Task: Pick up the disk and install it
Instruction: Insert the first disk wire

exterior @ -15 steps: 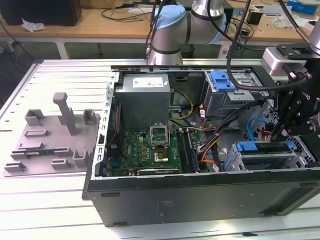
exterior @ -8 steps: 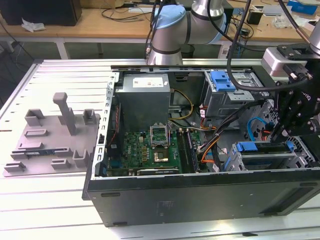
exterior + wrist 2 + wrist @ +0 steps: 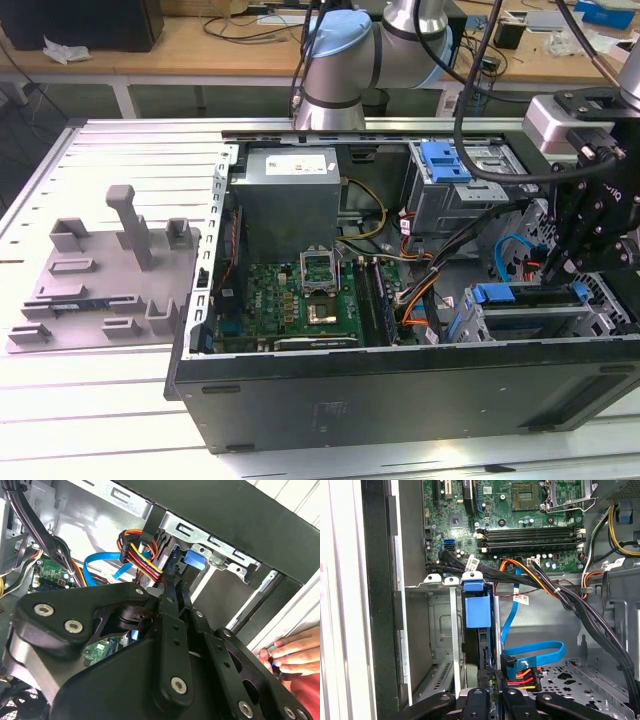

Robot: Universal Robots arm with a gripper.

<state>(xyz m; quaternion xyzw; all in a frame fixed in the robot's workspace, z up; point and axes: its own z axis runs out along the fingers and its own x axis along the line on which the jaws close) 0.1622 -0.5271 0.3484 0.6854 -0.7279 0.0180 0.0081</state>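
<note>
The disk (image 3: 530,302) stands on edge in the drive cage at the near corner of the open computer case, on the exterior view's right. Its blue carrier frame (image 3: 478,611) shows end-on in the first wrist view, seated between the cage's metal rails. My gripper (image 3: 548,268) reaches down onto the middle of the disk from above. In both wrist views the fingers (image 3: 481,696) lie close together, shut on the disk's upper edge. Beyond the gripper (image 3: 176,592), the carrier's blue tab (image 3: 194,560) shows in the second wrist view.
A blue data cable (image 3: 535,655) and an orange-red power bundle (image 3: 142,560) hang close beside the cage. The motherboard (image 3: 300,300) and grey power-supply box (image 3: 288,195) fill the case's left. A person's hand (image 3: 290,652) rests outside the case wall. A grey fixture (image 3: 110,270) lies on the table.
</note>
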